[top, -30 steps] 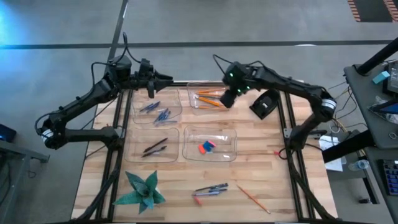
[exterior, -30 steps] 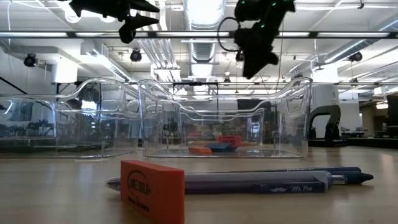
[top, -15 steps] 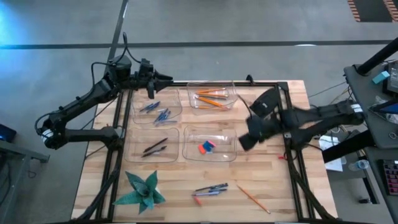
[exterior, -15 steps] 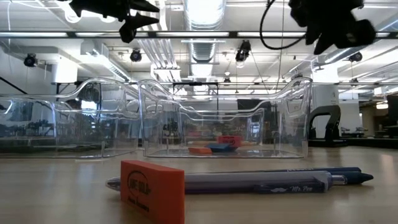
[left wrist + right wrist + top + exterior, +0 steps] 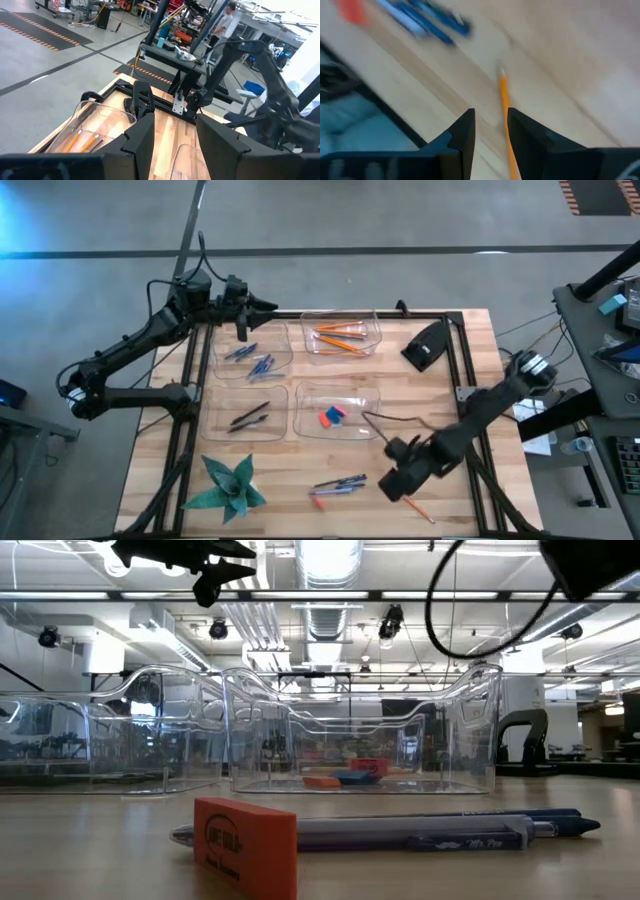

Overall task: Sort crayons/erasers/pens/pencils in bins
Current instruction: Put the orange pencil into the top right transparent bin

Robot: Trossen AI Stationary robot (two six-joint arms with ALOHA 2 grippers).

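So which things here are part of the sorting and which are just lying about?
Part of the job:
- bins
- pencils in the far right bin, loose pencil by the right gripper
- pens and an eraser on the near boards
- erasers

Lying about:
- green plant
- black device at the far right

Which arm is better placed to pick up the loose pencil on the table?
The right. Its gripper hangs open just above the loose pencil, which shows between its jaws in the right wrist view. The left gripper waits open at the far edge, beyond the bins.
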